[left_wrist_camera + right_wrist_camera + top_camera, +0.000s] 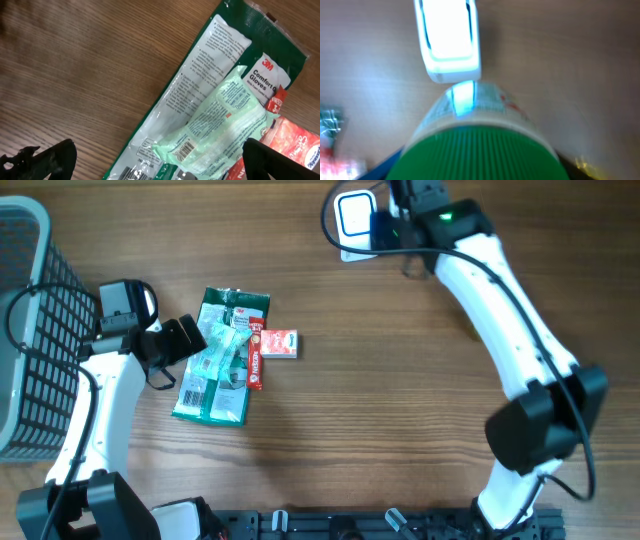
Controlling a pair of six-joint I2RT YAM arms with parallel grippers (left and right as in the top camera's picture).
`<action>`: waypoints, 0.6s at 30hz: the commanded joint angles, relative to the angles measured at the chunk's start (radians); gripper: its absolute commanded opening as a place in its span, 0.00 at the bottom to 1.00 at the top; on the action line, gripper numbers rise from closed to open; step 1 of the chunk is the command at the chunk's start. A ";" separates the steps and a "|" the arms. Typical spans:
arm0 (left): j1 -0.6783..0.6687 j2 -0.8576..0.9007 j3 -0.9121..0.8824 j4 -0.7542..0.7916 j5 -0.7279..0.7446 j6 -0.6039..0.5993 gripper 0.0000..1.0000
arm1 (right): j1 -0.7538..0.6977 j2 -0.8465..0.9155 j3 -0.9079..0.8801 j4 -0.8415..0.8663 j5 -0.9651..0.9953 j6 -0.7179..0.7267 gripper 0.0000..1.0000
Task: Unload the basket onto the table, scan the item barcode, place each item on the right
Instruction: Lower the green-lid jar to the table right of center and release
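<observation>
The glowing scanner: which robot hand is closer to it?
Right. The right gripper holds a green-lidded jar just beside the scanner; the left gripper hovers over the glove packet, far off.

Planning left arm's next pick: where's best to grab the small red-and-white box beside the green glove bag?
Probably from above, left claw spanning the narrow width of the small red-and-white box, near the end farthest from the green glove bag: it lies flat, that end on bare table.
</observation>
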 commanded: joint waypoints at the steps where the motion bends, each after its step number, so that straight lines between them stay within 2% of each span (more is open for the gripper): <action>1: -0.003 0.003 -0.004 -0.001 0.008 0.020 1.00 | -0.019 0.026 -0.053 -0.227 -0.014 -0.014 0.09; 4: -0.003 0.003 -0.004 -0.001 0.008 0.020 1.00 | -0.033 0.026 -0.171 -0.241 -0.035 -0.014 0.11; 9: -0.003 0.003 -0.004 -0.001 0.008 0.020 1.00 | -0.042 0.026 -0.383 -0.079 -0.035 -0.014 0.17; 12: -0.003 0.003 -0.004 -0.001 0.008 0.020 1.00 | -0.043 0.026 -0.470 -0.012 -0.035 -0.014 0.25; 13: -0.003 0.003 -0.004 -0.001 0.008 0.020 1.00 | -0.045 0.026 -0.490 -0.002 -0.035 -0.014 0.31; 14: -0.003 0.003 -0.004 -0.001 0.008 0.020 1.00 | -0.045 0.026 -0.503 0.003 -0.035 -0.014 0.43; 16: -0.003 0.003 -0.004 -0.001 0.008 0.020 1.00 | -0.045 0.026 -0.514 0.006 -0.032 -0.015 0.87; 17: -0.003 0.003 -0.004 -0.001 0.008 0.020 1.00 | -0.045 0.026 -0.513 0.007 -0.026 -0.016 0.98; 18: -0.003 0.003 -0.004 -0.001 0.008 0.020 1.00 | -0.045 0.023 -0.510 0.007 -0.018 -0.016 1.00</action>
